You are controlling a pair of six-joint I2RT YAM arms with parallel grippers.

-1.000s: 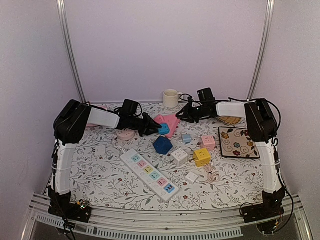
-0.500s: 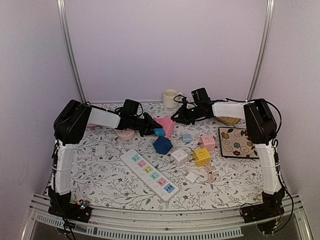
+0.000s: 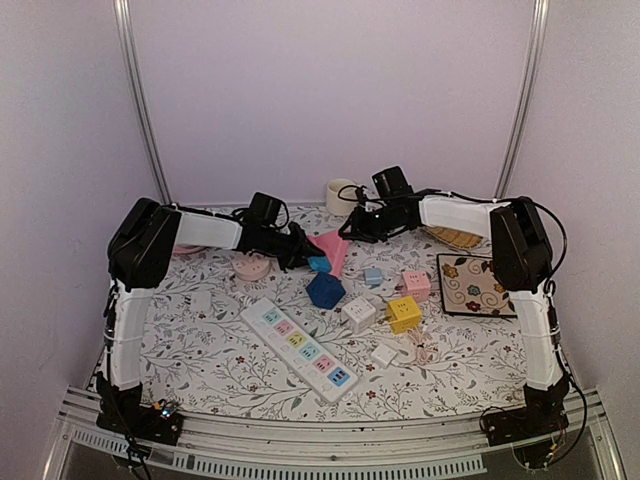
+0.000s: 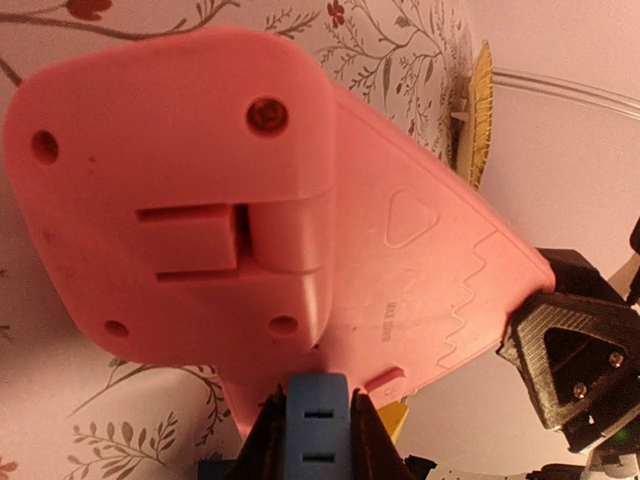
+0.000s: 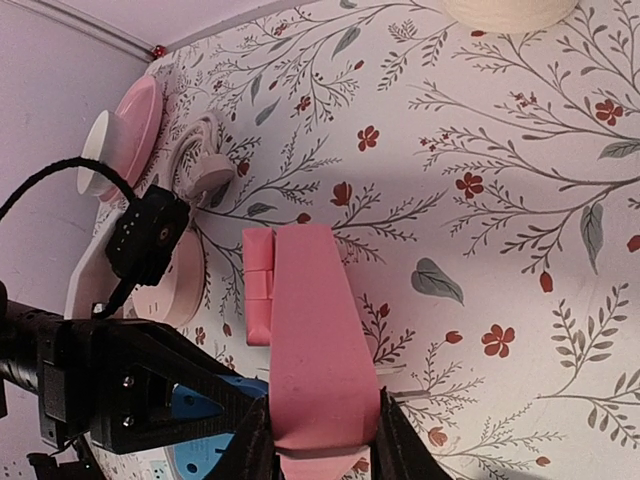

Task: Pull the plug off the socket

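The pink triangular socket (image 3: pixel 335 247) is tilted up on edge at the table's back middle. It fills the left wrist view (image 4: pixel 250 230) and shows edge-on in the right wrist view (image 5: pixel 315 350). A light blue plug (image 3: pixel 318 264) sits against its lower edge, also in the left wrist view (image 4: pixel 318 430). My left gripper (image 3: pixel 305 258) is shut on the blue plug (image 5: pixel 200 400). My right gripper (image 3: pixel 350 232) is shut on the socket's upper corner, one finger on each face (image 5: pixel 318 440).
A white power strip (image 3: pixel 298 348) lies at the front. A dark blue cube (image 3: pixel 325 290), white, yellow and pink cube adapters (image 3: pixel 404 312) lie in the middle. A cream mug (image 3: pixel 340 195) stands at the back. A floral coaster (image 3: pixel 476 285) lies right. A pink round adapter (image 3: pixel 250 268) lies left.
My right gripper has moved up and left, tipping the pink socket further onto its edge. My left gripper has closed on the blue plug at the socket's lower edge.
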